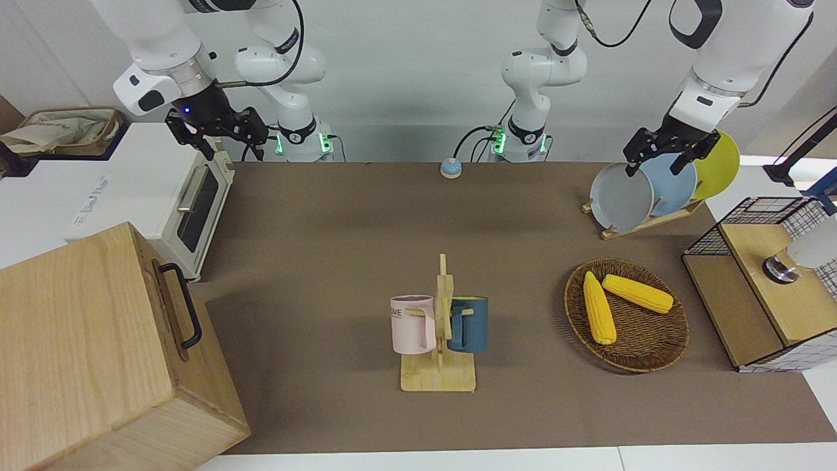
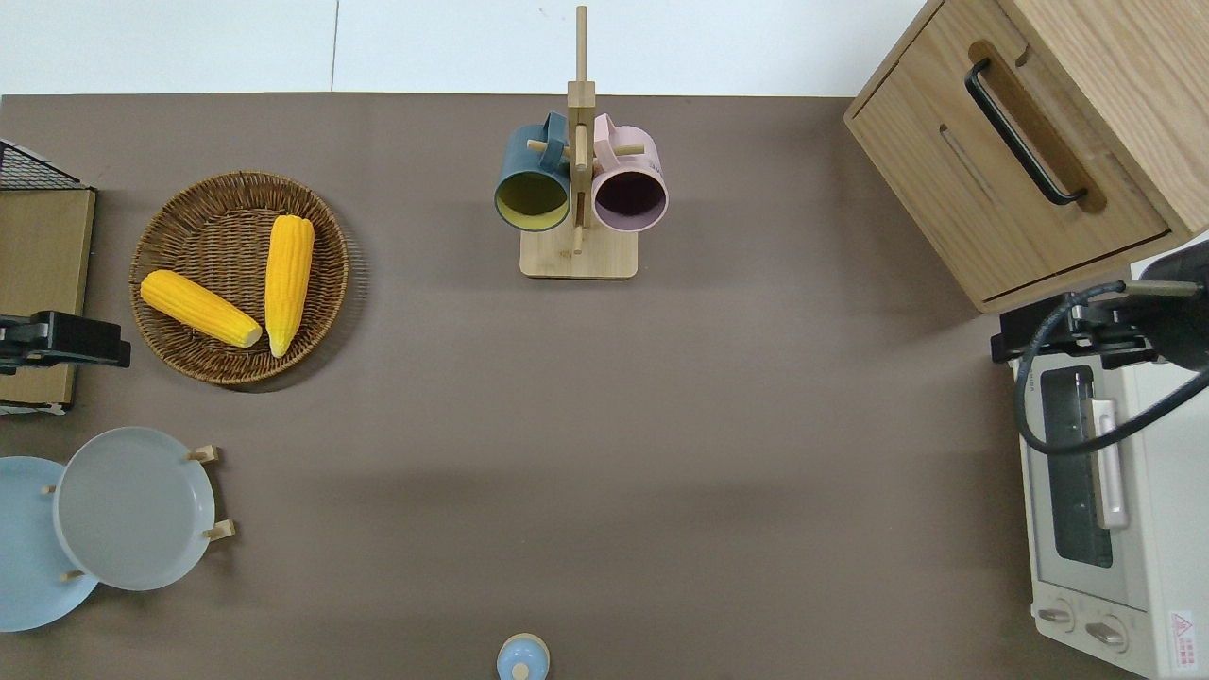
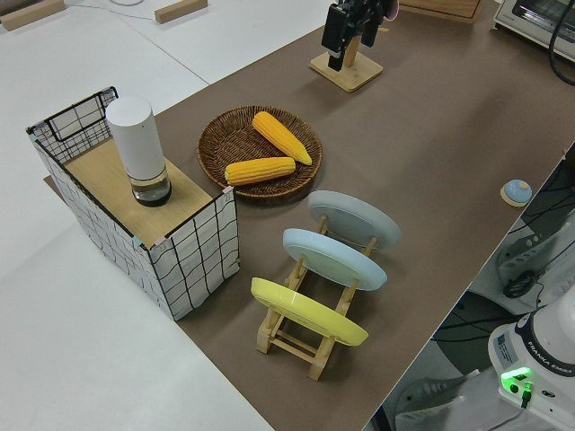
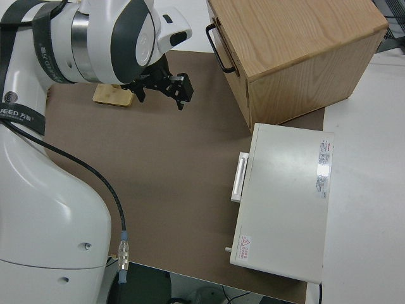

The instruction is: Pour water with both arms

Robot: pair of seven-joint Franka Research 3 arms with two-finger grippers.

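Left gripper and right gripper: fingers apart, holding nothing. Pink mug (rigid, probably breakable) is best grasped at its handle.

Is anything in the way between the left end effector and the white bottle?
Nothing visible does. The left end effector hangs high and off to the side of the wire crate's wooden top, where the white bottle stands alone.
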